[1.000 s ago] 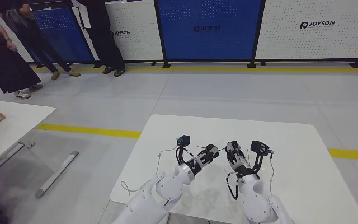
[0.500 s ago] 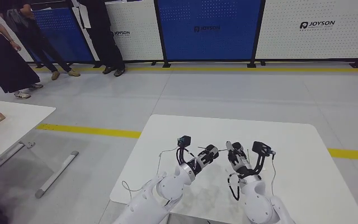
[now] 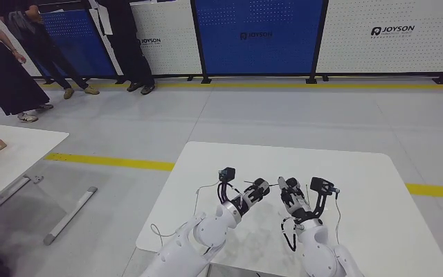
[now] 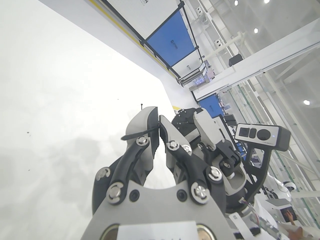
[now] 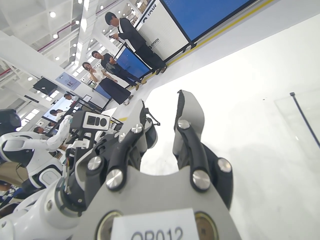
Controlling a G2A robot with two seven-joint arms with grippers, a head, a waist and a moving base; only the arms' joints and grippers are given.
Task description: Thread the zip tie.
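In the lower middle of the top view, the left claw (image 4: 158,116) is pressed together on a black zip tie (image 4: 136,134), the strap jutting sideways from between its fingers; the right claw (image 5: 161,104) stands spread just beside it, both above the white tabletop (image 3: 221,166). A second zip tie (image 5: 303,116) lies flat on the tabletop near the right claw.

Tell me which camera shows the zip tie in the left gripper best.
The left wrist view. There the zip tie runs as a black strap pinched between the left gripper's shut fingers. The right wrist view shows a short dark piece behind the open right gripper; the top view gives a faint line at most.
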